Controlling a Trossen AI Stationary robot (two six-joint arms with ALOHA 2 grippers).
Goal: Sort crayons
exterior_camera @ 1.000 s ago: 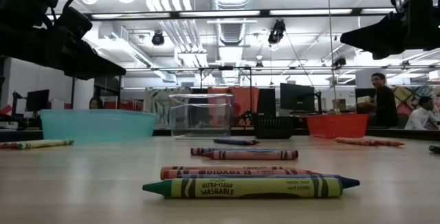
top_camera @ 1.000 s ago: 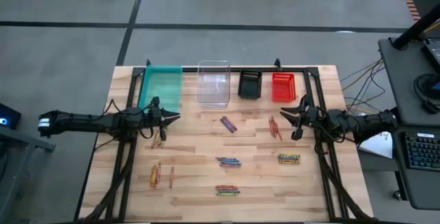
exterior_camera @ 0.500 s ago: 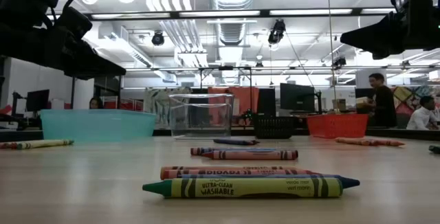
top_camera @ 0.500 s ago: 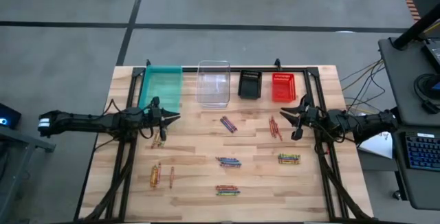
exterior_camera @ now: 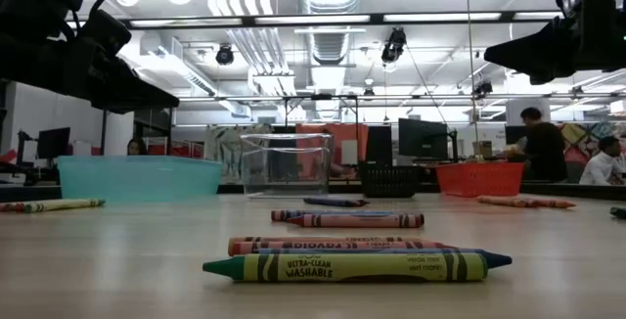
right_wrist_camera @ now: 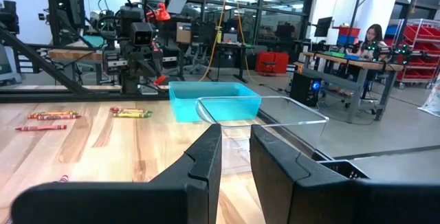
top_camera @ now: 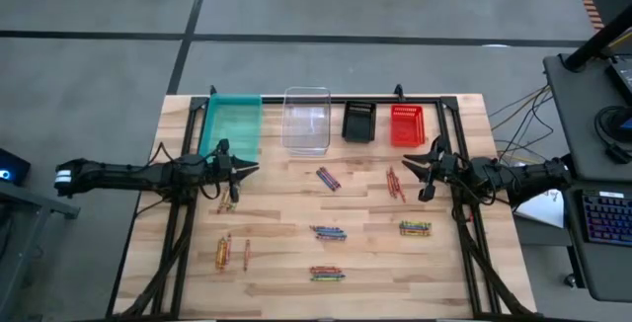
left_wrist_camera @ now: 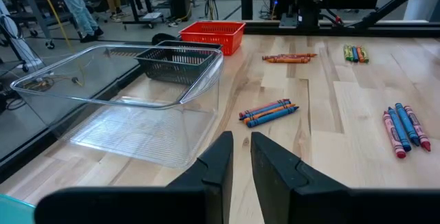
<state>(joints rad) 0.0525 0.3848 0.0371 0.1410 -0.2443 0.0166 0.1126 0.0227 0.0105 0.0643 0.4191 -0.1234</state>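
Note:
Crayons lie flat on the wooden table in small clusters: blue-purple ones (top_camera: 328, 178), red-orange ones (top_camera: 395, 183), a blue cluster (top_camera: 329, 232), yellow-green ones (top_camera: 415, 228), mixed ones (top_camera: 327, 274) and orange ones (top_camera: 223, 251). My left gripper (top_camera: 255, 170) hovers above the table's left side, near the teal bin (top_camera: 232, 124). It is empty, its fingers (left_wrist_camera: 220, 157) a narrow gap apart. My right gripper (top_camera: 410, 169) hovers above the right side, below the red bin (top_camera: 407, 124). It is also empty, with a narrow gap between its fingers (right_wrist_camera: 206, 148).
Four bins stand in a row along the far edge: teal, clear (top_camera: 306, 120), black (top_camera: 358, 122) and red. Both arms reach in from the table's sides above the surface. People and desks show in the room beyond the far edge (exterior_camera: 538, 143).

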